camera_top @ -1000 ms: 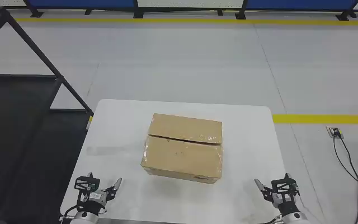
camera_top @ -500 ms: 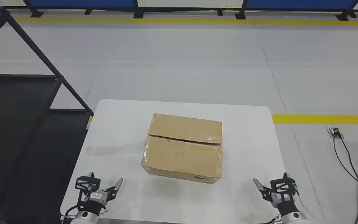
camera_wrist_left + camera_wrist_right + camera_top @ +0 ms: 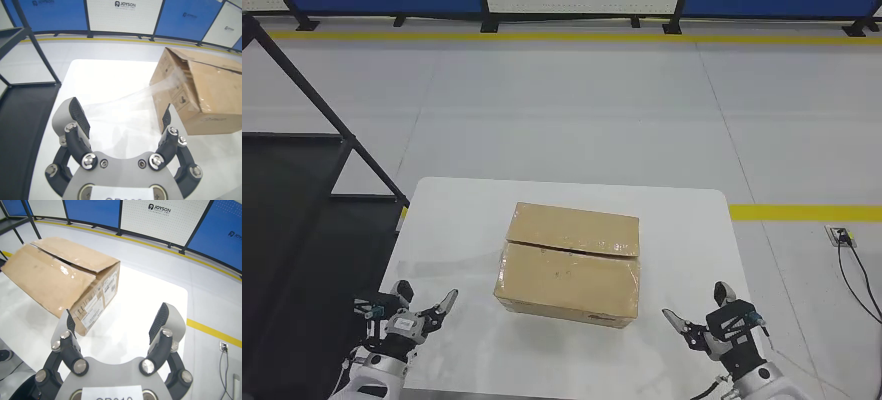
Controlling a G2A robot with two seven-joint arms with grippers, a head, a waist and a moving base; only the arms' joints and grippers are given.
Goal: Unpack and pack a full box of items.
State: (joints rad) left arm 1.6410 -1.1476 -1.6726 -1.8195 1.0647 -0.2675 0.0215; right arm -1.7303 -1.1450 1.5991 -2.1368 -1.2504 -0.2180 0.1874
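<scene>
White table [image 3: 462,230] with rounded corners, lower centre of the top view, on a pale grey floor [image 3: 572,110].

Nearest, lower left of the frame: left gripper [image 3: 425,300] over the table's near left corner, jaws spread wide, holding nothing. In the left wrist view the left gripper [image 3: 121,106] has ribbed black pads [image 3: 79,115] apart with bare table between them.

Lower right of the frame: right gripper [image 3: 695,306] over the near right corner, also spread, nothing in it. The right wrist view shows the right gripper [image 3: 115,308] the same way, pads [image 3: 157,321] well apart.

Both are clear of the box, one on each side.

Cardboard box [image 3: 570,265] sits mid-table, centre of the frame, between the two grippers and a bit farther back. Top flaps are folded down but not flush, with a dark gap along the seam; glossy tape on the near flap. Printed labels on the end face [image 3: 98,306]. Its other end shows in the left wrist view [image 3: 208,91].

Left edge: black metal rack [image 3: 302,200]. Right edge: cable [image 3: 852,270] on the floor and a yellow floor line [image 3: 802,212]. Top edge: blue panels [image 3: 392,8].
</scene>
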